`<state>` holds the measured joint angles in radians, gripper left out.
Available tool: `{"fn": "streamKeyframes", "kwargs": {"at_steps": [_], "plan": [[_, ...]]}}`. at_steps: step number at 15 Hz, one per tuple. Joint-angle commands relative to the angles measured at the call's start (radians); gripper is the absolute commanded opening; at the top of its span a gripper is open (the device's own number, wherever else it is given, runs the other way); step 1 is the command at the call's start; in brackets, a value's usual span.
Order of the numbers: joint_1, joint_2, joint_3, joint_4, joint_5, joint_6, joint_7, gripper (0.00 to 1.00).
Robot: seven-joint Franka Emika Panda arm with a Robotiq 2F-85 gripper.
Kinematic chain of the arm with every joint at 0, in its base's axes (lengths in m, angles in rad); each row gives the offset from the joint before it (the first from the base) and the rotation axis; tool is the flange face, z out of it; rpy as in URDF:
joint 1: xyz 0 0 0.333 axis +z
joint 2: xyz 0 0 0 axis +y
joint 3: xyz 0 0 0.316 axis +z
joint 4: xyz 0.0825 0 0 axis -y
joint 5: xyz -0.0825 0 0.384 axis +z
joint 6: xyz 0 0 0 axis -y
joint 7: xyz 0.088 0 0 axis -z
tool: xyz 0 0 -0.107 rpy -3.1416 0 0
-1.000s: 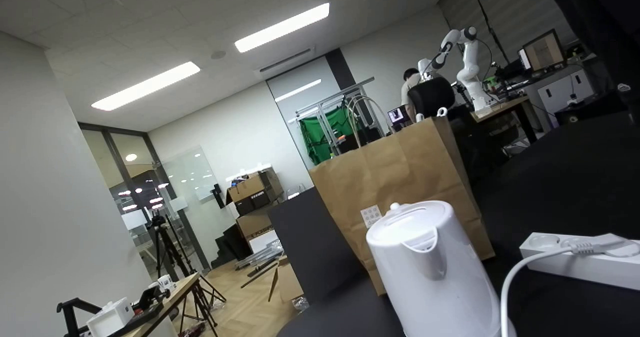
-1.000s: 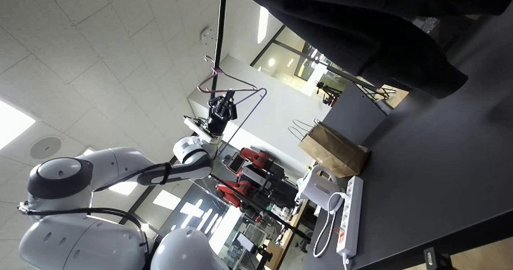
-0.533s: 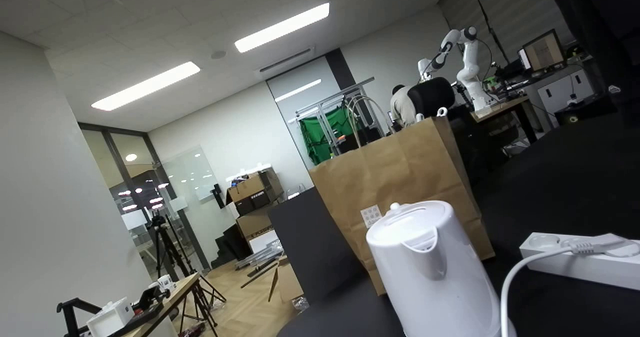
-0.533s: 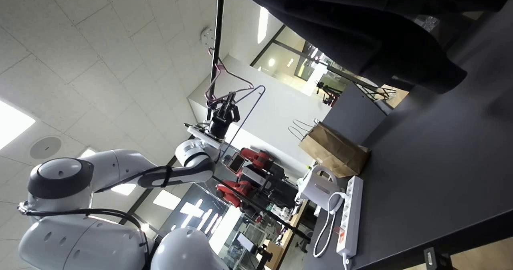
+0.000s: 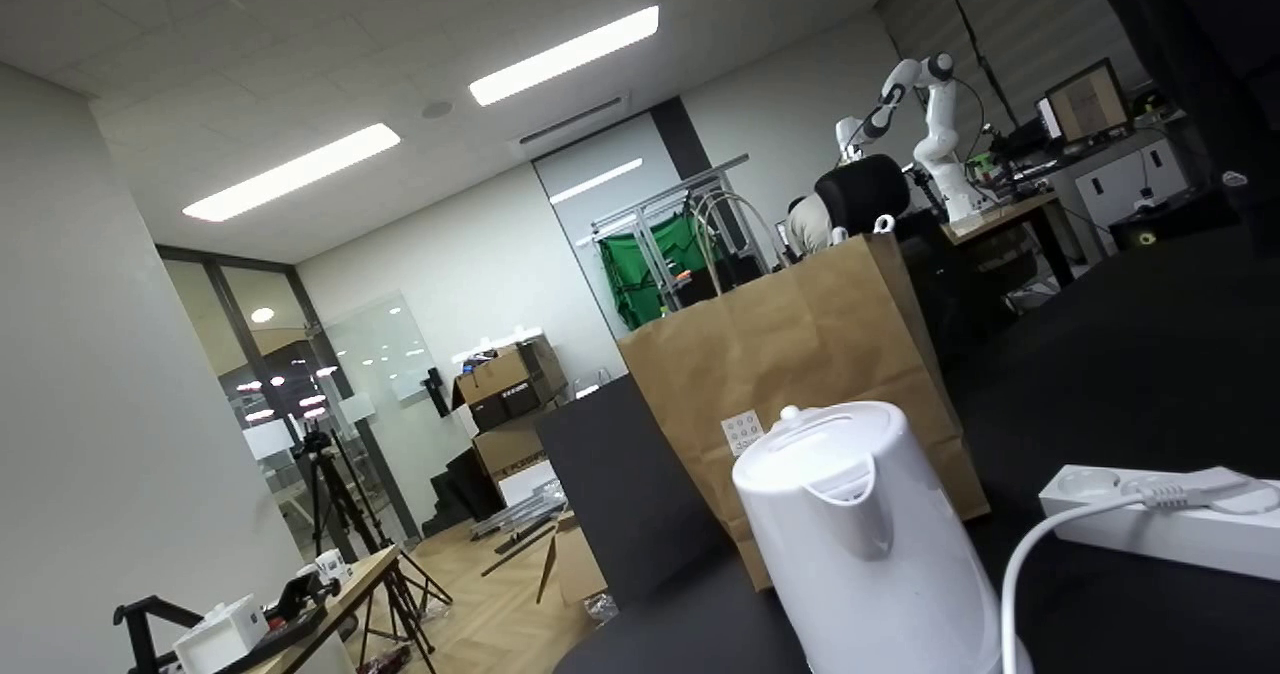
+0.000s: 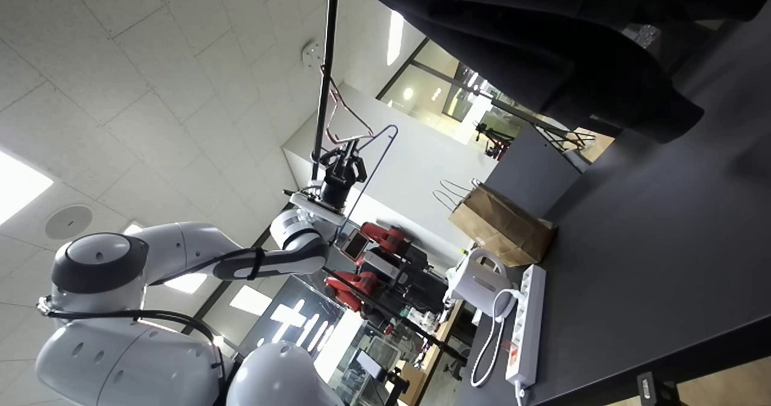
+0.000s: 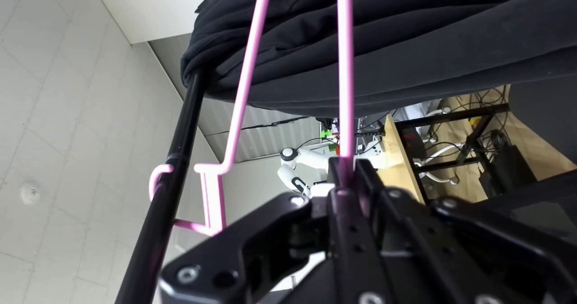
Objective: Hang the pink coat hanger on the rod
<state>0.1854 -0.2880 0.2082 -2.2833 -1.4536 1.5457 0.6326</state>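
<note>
The pink coat hanger (image 7: 345, 78) is a thin pink triangle with a hook (image 7: 155, 180); it also shows in an exterior view (image 6: 355, 115). The black rod (image 7: 187, 123) runs along the left of the wrist view and shows in an exterior view (image 6: 329, 38). In the wrist view the hook curls around the rod: its tip lies in front and its neck comes out from behind. Contact cannot be told. My gripper (image 7: 347, 170), also in an exterior view (image 6: 350, 146), is shut on the hanger's bottom bar, beside the rod. The hanger's far side is hidden by the gripper.
Dark clothing (image 7: 383, 65) hangs on the rod beyond the hanger, also in an exterior view (image 6: 542, 50). A thin purple bar (image 6: 376, 170), like another hanger, passes behind my gripper. A paper bag (image 6: 503, 225), white kettle (image 6: 482, 288) and power strip (image 6: 527, 327) stand on the dark table (image 6: 632, 225).
My gripper and the pink hanger have moved slightly right in the exterior view. The hook has gone from left of the rod to overlapping it, and the hanger has turned narrower.
</note>
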Motion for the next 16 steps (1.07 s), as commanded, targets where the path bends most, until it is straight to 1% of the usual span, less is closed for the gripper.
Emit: {"fn": "streamKeyframes", "kwargs": {"at_steps": [1, 3, 4, 8, 10, 11, 12, 14, 15, 16], "plan": [[0.002, 0.018, -0.010, 0.008, 0.006, -0.036, 0.048, 0.34], [0.002, 0.023, -0.013, 0.010, 0.004, -0.043, 0.043, 0.46], [0.002, 0.026, -0.014, 0.011, 0.004, -0.047, 0.040, 0.55], [0.003, 0.037, -0.015, 0.014, 0.005, -0.052, 0.025, 0.81], [0.003, 0.043, -0.020, 0.015, 0.010, -0.043, -0.015, 0.95], [0.003, 0.044, -0.026, 0.014, 0.013, -0.023, -0.051, 0.99], [0.003, 0.046, -0.030, 0.013, 0.015, -0.010, -0.082, 1.00], [0.005, 0.042, -0.047, 0.006, 0.027, 0.059, -0.182, 1.00], [0.003, 0.048, -0.031, 0.002, 0.008, 0.016, -0.117, 1.00], [0.002, 0.049, -0.036, 0.002, 0.012, 0.037, -0.144, 1.00]]}}
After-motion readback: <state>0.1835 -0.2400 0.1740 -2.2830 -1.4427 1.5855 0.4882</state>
